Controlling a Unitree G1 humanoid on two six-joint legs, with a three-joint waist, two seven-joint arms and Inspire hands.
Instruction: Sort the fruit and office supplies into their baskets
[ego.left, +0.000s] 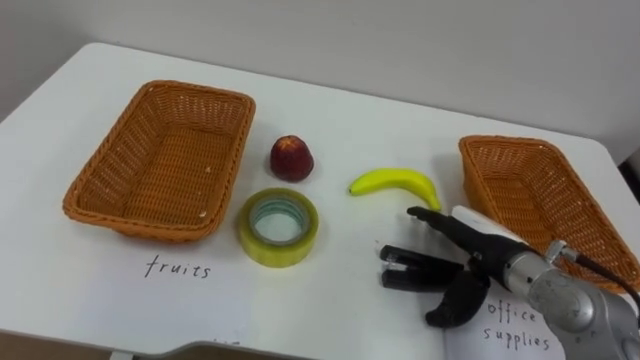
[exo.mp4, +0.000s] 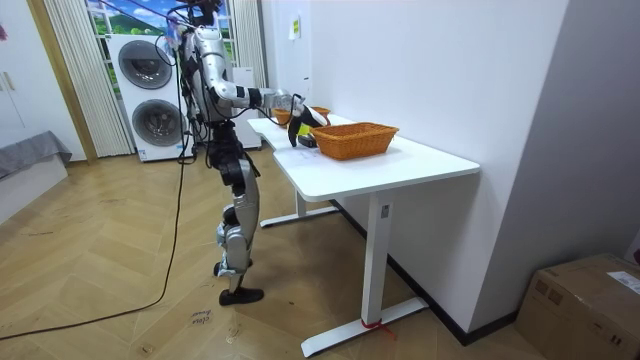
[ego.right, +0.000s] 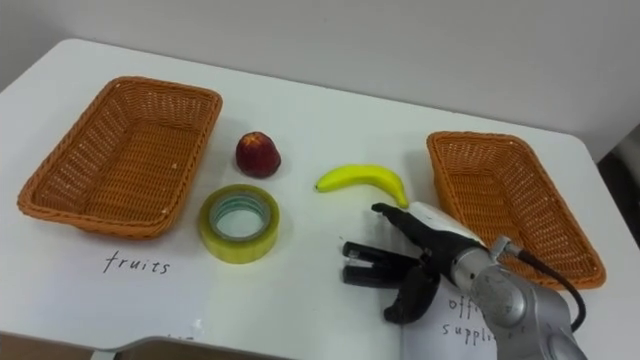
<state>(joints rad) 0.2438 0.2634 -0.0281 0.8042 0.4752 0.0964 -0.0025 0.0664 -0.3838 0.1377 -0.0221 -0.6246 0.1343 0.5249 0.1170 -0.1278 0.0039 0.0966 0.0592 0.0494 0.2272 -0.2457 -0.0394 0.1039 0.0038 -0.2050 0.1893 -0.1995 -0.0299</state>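
A yellow banana (ego.left: 396, 181) and a red apple (ego.left: 291, 158) lie in the middle of the white table (ego.left: 350, 120), with a yellow roll of tape (ego.left: 278, 227) in front of the apple. My right hand (ego.left: 452, 264) reaches in from the lower right, open with fingers stretched leftward and thumb hanging down, just in front of the banana and apart from it, holding nothing. The left wicker basket (ego.left: 160, 158), labelled for fruits, and the right wicker basket (ego.left: 547, 200), labelled for office supplies, both hold nothing.
Handwritten paper labels lie before each basket, the fruits one (ego.left: 177, 268) at the left and the office supplies one (ego.left: 515, 328) under my right wrist. In the room view I stand at the long side of the table (exo.mp4: 380, 165), which is against a white wall.
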